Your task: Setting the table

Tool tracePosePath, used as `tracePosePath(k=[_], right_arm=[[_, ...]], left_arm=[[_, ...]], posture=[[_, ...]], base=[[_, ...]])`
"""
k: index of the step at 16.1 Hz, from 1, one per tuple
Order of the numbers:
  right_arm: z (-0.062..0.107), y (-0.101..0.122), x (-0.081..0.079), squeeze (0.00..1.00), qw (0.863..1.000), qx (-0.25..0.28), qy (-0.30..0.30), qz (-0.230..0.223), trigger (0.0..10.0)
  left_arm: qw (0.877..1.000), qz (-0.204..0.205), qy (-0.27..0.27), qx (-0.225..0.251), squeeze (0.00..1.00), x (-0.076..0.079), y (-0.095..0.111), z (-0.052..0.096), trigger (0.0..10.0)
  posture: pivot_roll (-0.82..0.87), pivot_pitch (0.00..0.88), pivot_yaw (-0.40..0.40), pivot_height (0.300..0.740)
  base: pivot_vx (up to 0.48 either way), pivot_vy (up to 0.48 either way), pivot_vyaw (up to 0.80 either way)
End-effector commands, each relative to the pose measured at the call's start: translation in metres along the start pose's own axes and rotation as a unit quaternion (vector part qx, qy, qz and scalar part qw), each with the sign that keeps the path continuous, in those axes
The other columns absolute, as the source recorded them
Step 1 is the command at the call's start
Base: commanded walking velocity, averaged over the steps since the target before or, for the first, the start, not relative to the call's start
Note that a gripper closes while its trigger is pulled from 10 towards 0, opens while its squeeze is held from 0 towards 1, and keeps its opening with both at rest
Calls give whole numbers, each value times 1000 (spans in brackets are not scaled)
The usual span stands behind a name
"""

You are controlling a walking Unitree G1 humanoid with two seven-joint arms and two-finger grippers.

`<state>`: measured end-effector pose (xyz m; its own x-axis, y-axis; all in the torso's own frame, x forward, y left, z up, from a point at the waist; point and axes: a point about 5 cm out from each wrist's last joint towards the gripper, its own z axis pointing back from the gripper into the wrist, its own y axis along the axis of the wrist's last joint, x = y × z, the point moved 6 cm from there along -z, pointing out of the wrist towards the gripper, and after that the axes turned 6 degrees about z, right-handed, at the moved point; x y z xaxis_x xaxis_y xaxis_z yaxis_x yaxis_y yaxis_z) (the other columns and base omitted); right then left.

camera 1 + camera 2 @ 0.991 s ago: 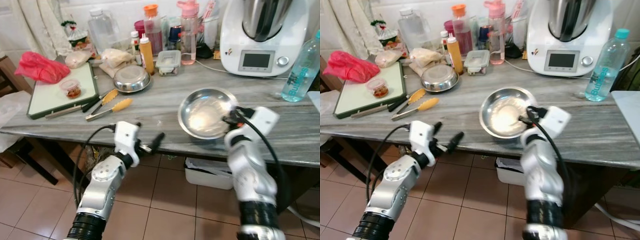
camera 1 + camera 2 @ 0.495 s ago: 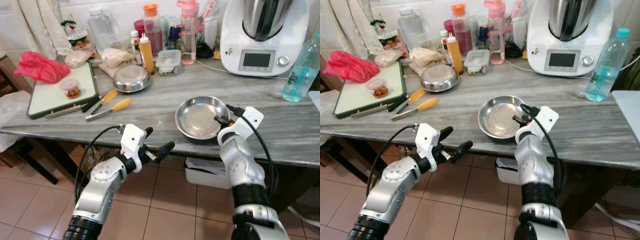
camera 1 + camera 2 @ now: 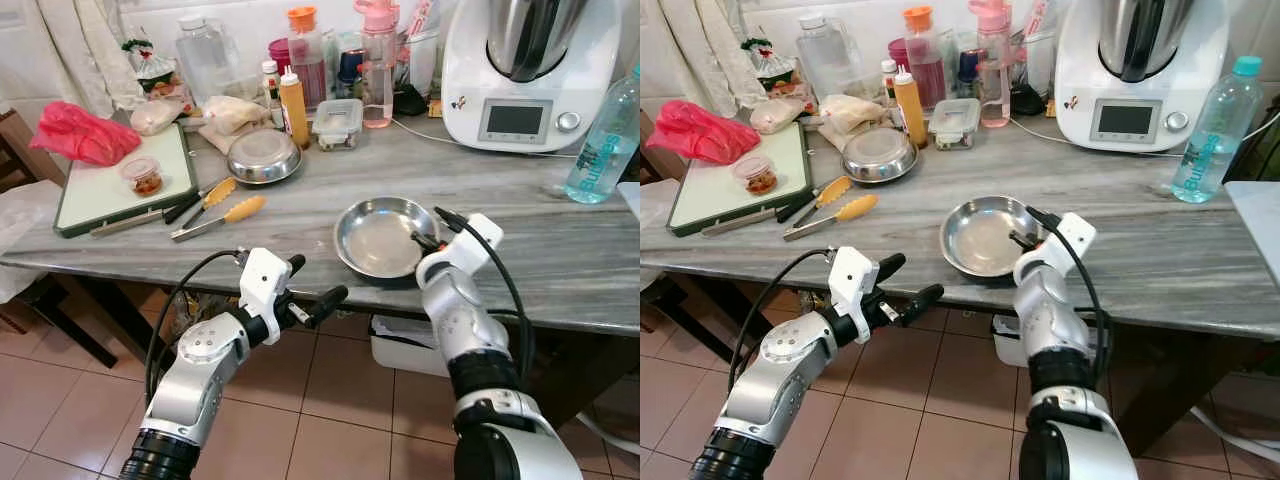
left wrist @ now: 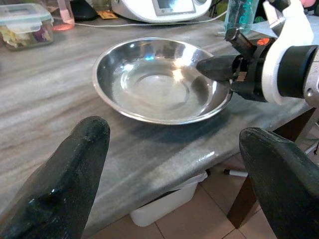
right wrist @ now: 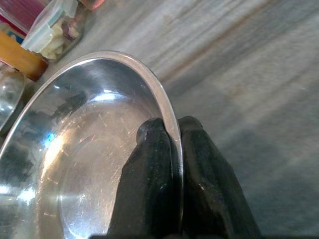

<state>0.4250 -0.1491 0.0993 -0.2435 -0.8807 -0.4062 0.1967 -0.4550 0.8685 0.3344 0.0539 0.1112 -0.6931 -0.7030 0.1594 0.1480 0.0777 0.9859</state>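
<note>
The shallow round stainless-steel bowl sits at the centre of the frame, near the front edge of the grey marbled counter, and is held tilted just above the stone. My right gripper is clamped on its right-hand rim, one black finger inside the wall and one outside, pinching the thin lip; I judge that edge grip suits sliding or lifting a dish this shallow. My left gripper hovers just above the level of the counter edge at lower centre-left, fingers spread wide and empty, pointing toward the bowl, well apart from it. Further back, upper left of centre, an upturned steel bowl lies beside yellow-handled tongs and a green-rimmed white cutting board.
</note>
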Motion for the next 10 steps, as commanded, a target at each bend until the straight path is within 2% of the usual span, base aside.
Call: tracePosePath(k=[1, 2, 3, 4, 6, 10], right_arm=[[-2, 7, -11, 0, 1000, 11, 12, -6, 10000], [-2, 8, -13, 824, 1000, 13, 14, -9, 10000], [-3, 8, -14, 824, 1000, 11, 16, -11, 10000], [-4, 8, -16, 1000, 1000, 10, 12, -7, 10000], [-5, 7, -16, 1000, 1000, 9, 12, -6, 10000], [-6, 3, -5, 1000, 1000, 7, -1, -10, 10000]], left_arm=[[1000, -6, 8, 5, 0, -6, 6, 0, 10000], [1000, -6, 8, 5, 0, -5, 5, 0, 10000], [1000, -6, 8, 5, 0, -4, 5, 0, 10000], [1000, -5, 7, 4, 0, -3, 4, 0, 10000], [1000, -4, 7, 5, 0, -2, 3, -1, 10000], [1000, -1, 8, 7, 0, -1, 4, -3, 10000]], posture=[[-139, 6, 125, 740], [-140, 7, 123, 740], [-140, 7, 122, 740], [-139, 5, 119, 740], [-138, 4, 117, 740], [-147, 0, 120, 740]], base=[[0, 0, 0], [0, 0, 0], [0, 0, 0], [0, 0, 0], [0, 0, 0], [0, 0, 0]])
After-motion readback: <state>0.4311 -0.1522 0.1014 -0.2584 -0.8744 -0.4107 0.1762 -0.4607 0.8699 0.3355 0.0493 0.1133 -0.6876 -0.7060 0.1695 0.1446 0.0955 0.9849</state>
